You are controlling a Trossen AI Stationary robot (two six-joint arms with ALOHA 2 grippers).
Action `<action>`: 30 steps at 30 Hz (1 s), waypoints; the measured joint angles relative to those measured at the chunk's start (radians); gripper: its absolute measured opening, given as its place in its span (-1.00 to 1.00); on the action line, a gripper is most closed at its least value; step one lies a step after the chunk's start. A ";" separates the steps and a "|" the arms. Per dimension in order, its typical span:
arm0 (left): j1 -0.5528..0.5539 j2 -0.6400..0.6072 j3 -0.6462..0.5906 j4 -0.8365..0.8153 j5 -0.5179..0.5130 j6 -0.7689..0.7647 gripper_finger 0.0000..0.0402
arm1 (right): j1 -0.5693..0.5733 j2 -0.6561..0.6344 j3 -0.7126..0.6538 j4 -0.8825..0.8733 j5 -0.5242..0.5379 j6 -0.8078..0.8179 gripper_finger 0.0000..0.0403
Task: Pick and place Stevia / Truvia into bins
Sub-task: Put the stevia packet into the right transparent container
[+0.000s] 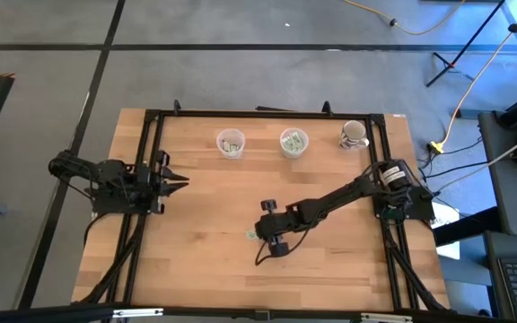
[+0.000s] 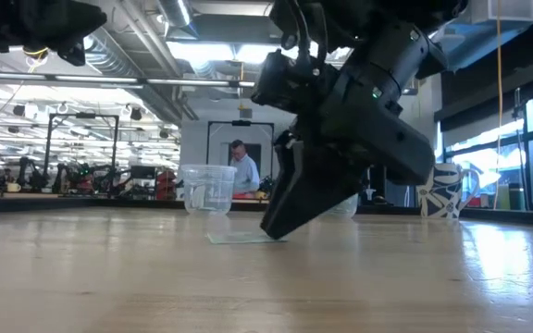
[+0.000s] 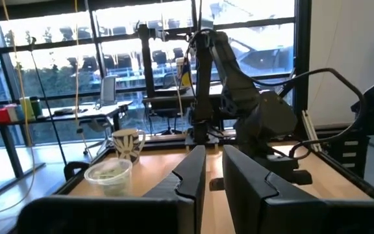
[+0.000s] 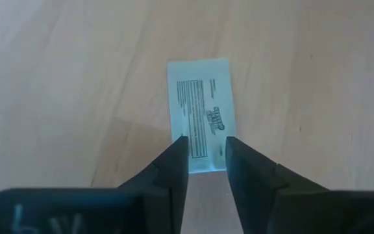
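Note:
One pale Stevia sachet (image 4: 200, 110) lies flat on the wooden table (image 1: 196, 260), printed side up; it also shows in the high view (image 1: 251, 235) and the low view (image 2: 237, 238). My right gripper (image 4: 206, 153) slants down over the sachet's near end, open by a narrow gap. Two clear bins (image 1: 231, 143) (image 1: 293, 142) stand near the far edge, each with sachets inside. My left gripper (image 1: 179, 182) waits at the table's left, raised, with a narrow gap between its fingers (image 3: 190, 175) and nothing in it. My right gripper comes at the sachet slanting down from the table's right side. Its two fingertips (image 4: 177, 153) stand over the sachet's near short end (image 4: 203, 162), one toward each long edge. In the low view the tips (image 2: 274, 229) reach sachet level; I cannot tell whether they touch.
A white patterned mug (image 1: 354, 135) stands at the far right beside the bins. Black frame rails (image 1: 151, 117) run along the table's left, right and far sides. Bare wood lies around the sachet and toward the near edge. A person (image 2: 244, 166) shows far behind the table.

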 joint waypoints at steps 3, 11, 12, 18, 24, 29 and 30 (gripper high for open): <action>0.000 0.000 0.000 -0.002 0.000 0.000 -0.77 | 0.000 0.000 0.000 -0.019 0.000 0.018 -0.56; 0.000 0.000 0.000 -0.002 0.000 0.000 -0.77 | 0.000 0.016 0.006 -0.058 0.004 -0.007 -0.85; 0.000 0.000 0.000 -0.002 0.000 0.002 -0.77 | 0.000 0.029 0.006 -0.059 0.006 -0.007 -0.87; 0.000 0.000 0.000 -0.002 0.000 0.008 -0.77 | 0.000 0.059 0.011 -0.058 0.021 0.027 -0.97; 0.000 0.000 0.000 -0.002 -0.006 0.008 -0.77 | -0.003 0.025 0.003 -0.053 0.023 0.043 -0.99; 0.000 0.000 0.000 -0.001 -0.012 0.008 -0.77 | -0.024 -0.050 -0.008 -0.104 0.043 0.047 -1.00; 0.000 0.000 0.000 -0.002 -0.012 0.008 -0.77 | -0.029 -0.068 -0.007 -0.101 0.044 0.047 -1.00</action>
